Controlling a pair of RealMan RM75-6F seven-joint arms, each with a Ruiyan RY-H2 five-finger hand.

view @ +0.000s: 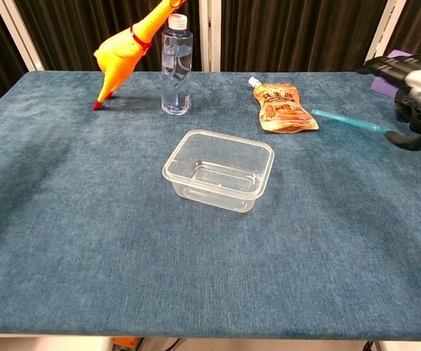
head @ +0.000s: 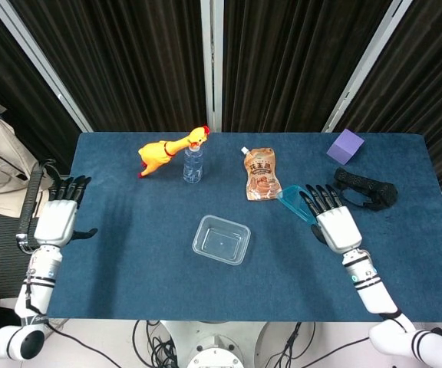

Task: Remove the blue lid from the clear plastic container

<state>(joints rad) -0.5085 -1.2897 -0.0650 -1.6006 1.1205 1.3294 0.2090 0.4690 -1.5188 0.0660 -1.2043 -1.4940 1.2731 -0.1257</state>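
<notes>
The clear plastic container (head: 221, 239) stands uncovered near the table's middle, also seen in the chest view (view: 219, 170). The blue lid (head: 290, 199) is well to its right, beside the brown pouch. In the chest view the lid (view: 346, 121) shows as a thin tilted strip just above the cloth. My right hand (head: 336, 227) holds the lid's right end, with its fingers stretched over it and the thumb (view: 408, 137) at its edge. My left hand (head: 56, 220) hovers past the table's left edge with its fingers apart, holding nothing.
A yellow rubber chicken (head: 167, 151) and a water bottle (head: 193, 163) stand at the back. The brown pouch (head: 262, 175) lies right of them. A purple block (head: 345, 146) and a black object (head: 365, 188) sit at the far right.
</notes>
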